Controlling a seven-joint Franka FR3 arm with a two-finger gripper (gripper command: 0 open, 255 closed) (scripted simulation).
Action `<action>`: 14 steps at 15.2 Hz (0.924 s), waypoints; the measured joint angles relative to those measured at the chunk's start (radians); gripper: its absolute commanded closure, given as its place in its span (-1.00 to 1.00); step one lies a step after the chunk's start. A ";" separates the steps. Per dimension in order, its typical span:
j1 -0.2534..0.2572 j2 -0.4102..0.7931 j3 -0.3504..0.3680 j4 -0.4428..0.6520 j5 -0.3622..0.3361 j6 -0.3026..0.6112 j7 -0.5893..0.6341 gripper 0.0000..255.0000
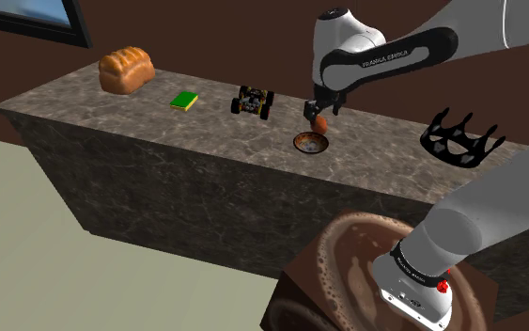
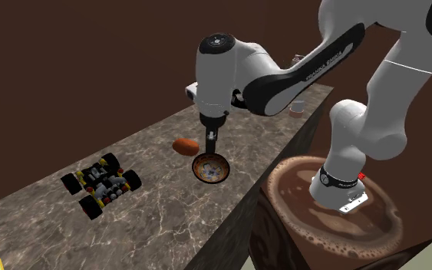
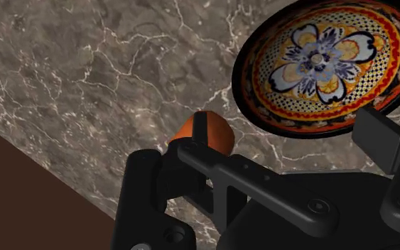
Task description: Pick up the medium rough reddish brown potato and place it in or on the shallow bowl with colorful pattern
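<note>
One marbled brown counter (image 1: 215, 127) runs across the shoulder view from upper left to right. The white arm (image 1: 384, 52) comes in from that frame's upper right to hang over the counter just right of centre.

Below it sits the shallow bowl (image 1: 311, 143), dark-rimmed, with a blue and white flower on orange and yellow inside. It holds nothing. The gripper (image 1: 318, 110) points straight down just above the bowl's far rim.

In the wrist view the two black fingers (image 3: 379, 131) stand wide apart and clasp nothing. One hangs over the bowl's rim, and the other partly covers the potato (image 3: 205, 131).

The potato is a small reddish-brown oval. It appears to rest on the counter just beside the bowl, not in it. In the second exterior view it lies a little left of centre, up and to the left of the bowl. Its long axis runs roughly level across that frame, close against the one finger seen there. Whether that finger touches it, I cannot tell.

So the potato sits off to one side of the jaws, at one fingertip and not between the two. The gap is centred nearer the bowl. The next move probably needs a sideways shift away from the bowl, so the fingers straddle the potato's short axis before they close.
</note>
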 measured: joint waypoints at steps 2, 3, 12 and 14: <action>-0.021 0.074 -0.005 0.036 -0.043 0.028 0.048 -1.00; -0.029 0.112 -0.008 0.063 -0.062 0.033 0.069 -1.00; -0.070 0.346 -0.050 0.202 -0.190 0.092 0.217 -1.00; -0.077 0.361 -0.056 0.198 -0.201 0.114 0.221 -1.00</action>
